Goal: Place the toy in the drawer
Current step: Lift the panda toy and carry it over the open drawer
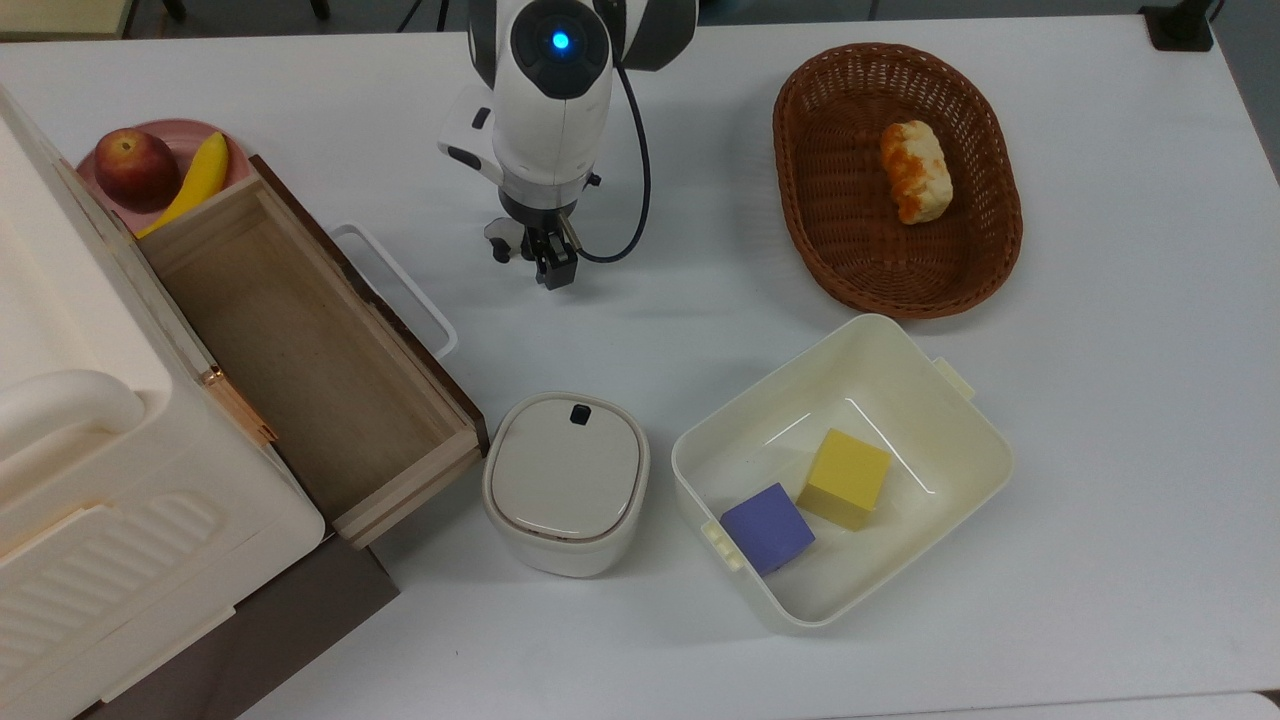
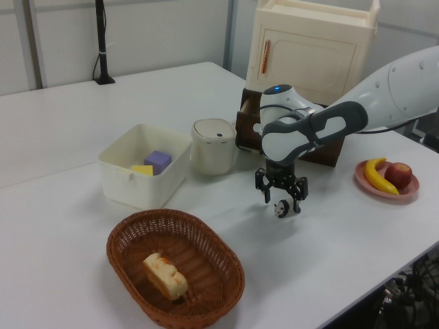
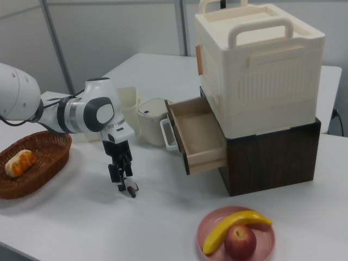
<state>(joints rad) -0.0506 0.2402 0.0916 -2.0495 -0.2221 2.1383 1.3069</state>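
Tool (image 2: 282, 203) open, straddling toy (image 2: 280, 209) on bench; grasp, lift and transfer to open drawer (image 1: 300, 350) remain.

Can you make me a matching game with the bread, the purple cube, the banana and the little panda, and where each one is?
Things:
1. bread
2. purple cube
3. banana
4. panda toy

Places:
A. on the pink plate with the apple
B. on the table under the gripper
C. in the brown wicker basket
D. in the cream bin next to the yellow cube

Pairs: 1-C, 2-D, 3-A, 4-B
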